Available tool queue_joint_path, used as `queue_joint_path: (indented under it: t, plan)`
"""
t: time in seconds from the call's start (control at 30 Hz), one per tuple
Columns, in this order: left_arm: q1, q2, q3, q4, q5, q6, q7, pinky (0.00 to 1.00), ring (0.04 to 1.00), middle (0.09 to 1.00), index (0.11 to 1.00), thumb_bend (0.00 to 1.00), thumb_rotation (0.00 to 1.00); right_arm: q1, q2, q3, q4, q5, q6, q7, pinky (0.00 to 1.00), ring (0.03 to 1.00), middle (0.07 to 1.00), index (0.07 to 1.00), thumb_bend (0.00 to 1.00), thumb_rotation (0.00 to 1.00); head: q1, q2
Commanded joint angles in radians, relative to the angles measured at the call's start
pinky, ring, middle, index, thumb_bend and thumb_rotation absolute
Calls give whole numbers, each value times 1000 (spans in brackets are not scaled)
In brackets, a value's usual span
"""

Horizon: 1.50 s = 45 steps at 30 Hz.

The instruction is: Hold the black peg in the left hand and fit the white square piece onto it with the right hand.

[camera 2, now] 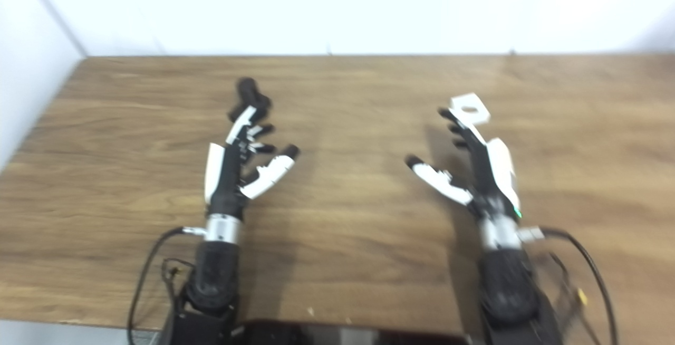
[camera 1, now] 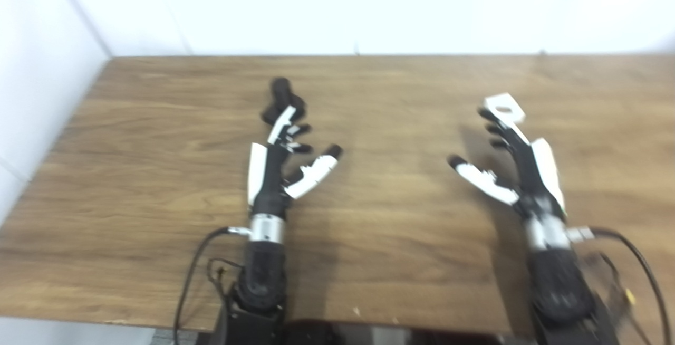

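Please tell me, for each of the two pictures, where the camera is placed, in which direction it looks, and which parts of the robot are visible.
Left eye view: on the head, looking down and forward at the wooden table; both forearms show, left hand by the black peg.
Right eye view: beside it, same direction, scene shifted leftward; right hand by the white square piece.
Shared: table, both hands, both pieces, white wall.

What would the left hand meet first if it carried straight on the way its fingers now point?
The black peg: it lies just past the left hand's fingers, in line with them. Blur hides whether they already touch.
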Motion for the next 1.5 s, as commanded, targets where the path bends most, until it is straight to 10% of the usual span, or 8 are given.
queue_joint_path:
  t: [0.0, 0.37, 0.57, 1.47]
  plan:
    - [1, -6, -13, 32, 49, -4, 27, 646, 813, 876, 877, 723, 432, -8, -32, -27, -12, 25, -46, -4, 784, 847, 880, 846, 734, 450, 33, -7]
    - [-9, -23, -20, 48, 79, 8, 72, 669, 827, 893, 865, 735, 388, -9, -54, -43, 22, 68, -97, -6, 760, 826, 867, 835, 710, 387, 49, -12]
    - [-24, -12, -3, 44, 92, 27, 97, 872, 939, 921, 853, 729, 409, -13, -58, -38, 31, 60, -100, -8, 714, 804, 851, 841, 731, 433, 47, -18]
    - [-204, 167, 63, 131, 303, 163, 199, 840, 965, 958, 777, 789, 403, -33, -63, -41, 35, 69, -74, 11, 694, 776, 845, 832, 715, 412, 28, -28]
